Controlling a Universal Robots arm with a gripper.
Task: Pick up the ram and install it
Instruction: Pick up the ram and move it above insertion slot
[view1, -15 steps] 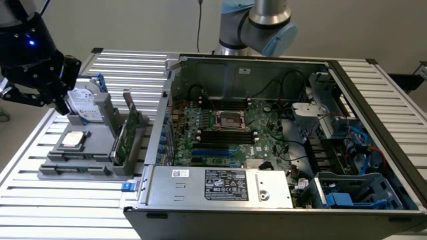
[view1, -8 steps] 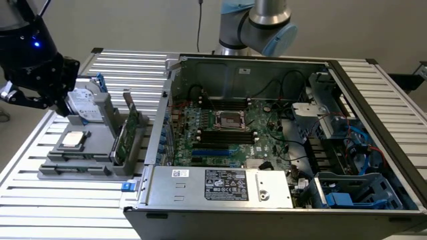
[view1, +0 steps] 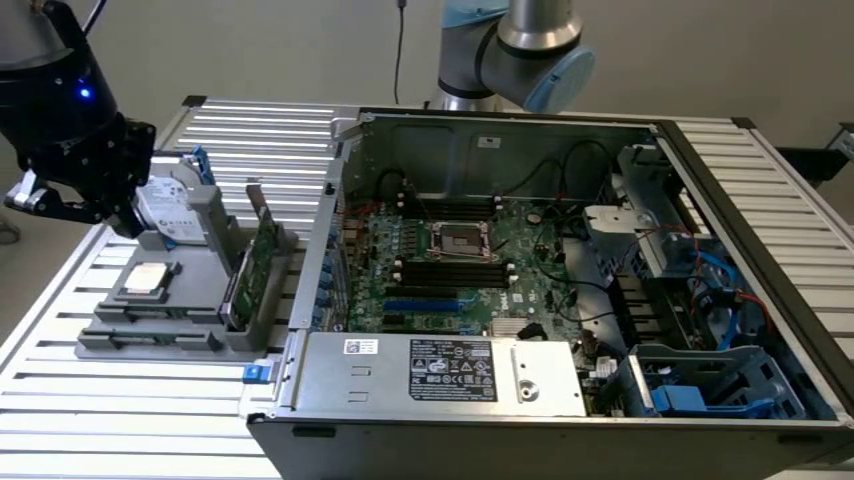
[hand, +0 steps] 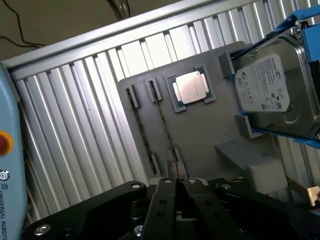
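Note:
On the grey holder (view1: 160, 325), along the side nearest the case, green circuit boards (view1: 251, 268) stand on edge. I cannot tell which of them is the ram. My gripper (view1: 83, 205) hangs above the holder's narrow slots at the exterior view's left, away from the hard drive (view1: 176, 212). In the wrist view my gripper (hand: 175, 184) is shut, its black fingers pressed together with nothing between them. Below it lie the holder's (hand: 200, 130) narrow slots (hand: 165, 125).
A silver processor chip (view1: 147, 279) (hand: 192, 88) lies in its recess on the holder. The hard drive (hand: 270, 87) sits in a blue bracket. The open computer case (view1: 534, 270) with its motherboard and black memory slots (view1: 454, 268) fills the slatted table's (view1: 120, 420) middle and right.

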